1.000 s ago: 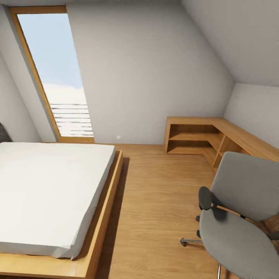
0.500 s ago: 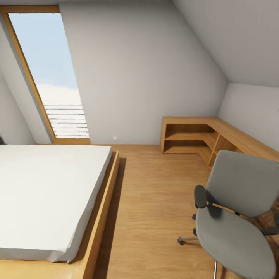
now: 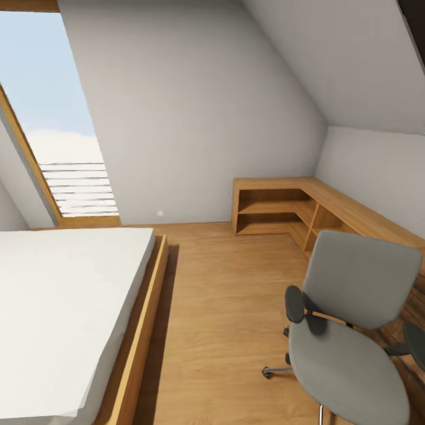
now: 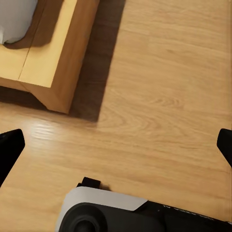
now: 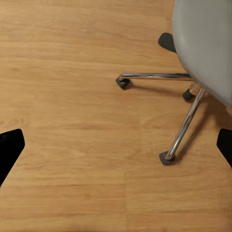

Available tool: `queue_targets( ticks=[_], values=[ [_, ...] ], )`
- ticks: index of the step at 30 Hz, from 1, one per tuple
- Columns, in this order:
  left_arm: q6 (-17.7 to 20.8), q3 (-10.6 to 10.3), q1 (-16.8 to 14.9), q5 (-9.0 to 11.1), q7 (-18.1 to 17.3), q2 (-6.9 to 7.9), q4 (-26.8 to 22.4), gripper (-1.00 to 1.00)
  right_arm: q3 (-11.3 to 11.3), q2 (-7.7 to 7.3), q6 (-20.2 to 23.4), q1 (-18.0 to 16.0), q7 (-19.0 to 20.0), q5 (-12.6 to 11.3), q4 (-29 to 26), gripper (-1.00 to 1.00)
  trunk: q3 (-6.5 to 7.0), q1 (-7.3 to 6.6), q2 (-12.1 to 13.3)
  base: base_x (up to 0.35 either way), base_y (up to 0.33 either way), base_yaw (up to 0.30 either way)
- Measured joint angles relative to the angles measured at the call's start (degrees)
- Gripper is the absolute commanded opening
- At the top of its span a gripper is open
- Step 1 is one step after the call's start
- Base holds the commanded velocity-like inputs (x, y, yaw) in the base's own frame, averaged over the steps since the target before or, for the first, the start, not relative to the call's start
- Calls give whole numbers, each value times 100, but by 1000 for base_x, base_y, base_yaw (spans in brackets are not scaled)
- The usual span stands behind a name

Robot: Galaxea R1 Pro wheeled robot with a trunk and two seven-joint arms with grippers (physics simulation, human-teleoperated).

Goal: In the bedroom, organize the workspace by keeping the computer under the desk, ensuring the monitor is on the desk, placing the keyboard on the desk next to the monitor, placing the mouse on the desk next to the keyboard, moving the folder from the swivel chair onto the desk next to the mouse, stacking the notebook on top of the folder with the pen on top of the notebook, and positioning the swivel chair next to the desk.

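The swivel chair [image 3: 348, 330] has matt grey cloth padding on seat and back, matt black plastic armrests, and glossy chrome metal legs [image 5: 186, 118] ending in dark plastic casters. The floor [image 3: 230, 307] is smooth, warm-toned wood plank with a soft sheen. At left, the bed [image 3: 59, 313] has a matt white cloth mattress on a smooth light-wood frame. The far shelf unit [image 3: 283, 206] is the same smooth wood

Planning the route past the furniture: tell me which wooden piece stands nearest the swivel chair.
The corner shelf unit along the walls, just behind the swivel chair. The bed frame lies across open floor on the other side.
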Motion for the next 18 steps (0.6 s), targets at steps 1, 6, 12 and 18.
queue_targets(
  ticks=[1, 6, 12, 18],
  values=[
    [0, 0, 0, 0, -1, 0, 0, 100, 0, 0, 0, -2, 0, 0, 0, 100, 0, 0, 0, 54, 0, -10],
    [0, -1, 0, 0, 0, -4, 0, 100, 0, 0, 1, -3, -5, -12, 0, 100, 0, 1, 0, 28, 0, -5],
    [0, -1, 0, 0, 4, 0, 0, 100, 0, 0, 9, 0, -2, -8, 0, 100, 0, 0, 1, 194, 0, -1],
    [-2, -1, 0, 0, 3, 0, 61, 100, 2, 0, 7, -2, -1, -8, 0, 100, 0, 1, 0, 124, 0, 0]
  ],
)
